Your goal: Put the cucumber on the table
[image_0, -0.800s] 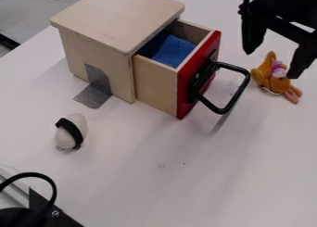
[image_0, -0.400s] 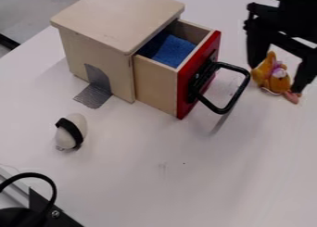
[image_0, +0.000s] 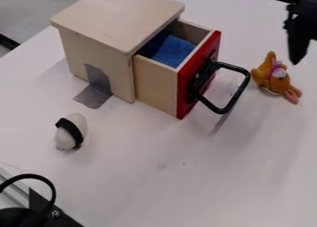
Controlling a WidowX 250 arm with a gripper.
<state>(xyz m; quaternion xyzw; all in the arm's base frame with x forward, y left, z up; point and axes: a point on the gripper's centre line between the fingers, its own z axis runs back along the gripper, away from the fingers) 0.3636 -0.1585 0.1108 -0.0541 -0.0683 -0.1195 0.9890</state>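
At the upper right edge is my gripper (image_0: pixel 300 34), raised above the table (image_0: pixel 204 189). One of its fingers (image_0: pixel 299 40) hangs down with bare tabletop beside it, and the rest is cut off by the edge, so it stands open. Below and to the left of that finger, an orange plush toy (image_0: pixel 276 80) with a purple bow lies on the table, apart from the gripper.
A wooden box (image_0: pixel 102 50) stands at the upper left, its red-fronted drawer (image_0: pixel 158 85) pulled out with a blue cloth (image_0: pixel 173 51) inside. The black handle (image_0: pixel 230 101) juts toward the right. A white egg-shaped object (image_0: pixel 71 131) with a black band lies at left.
The gripper has moved right, partly out of the view, and away from the plush toy. The toy, the drawer and the egg-shaped object stay where they were.
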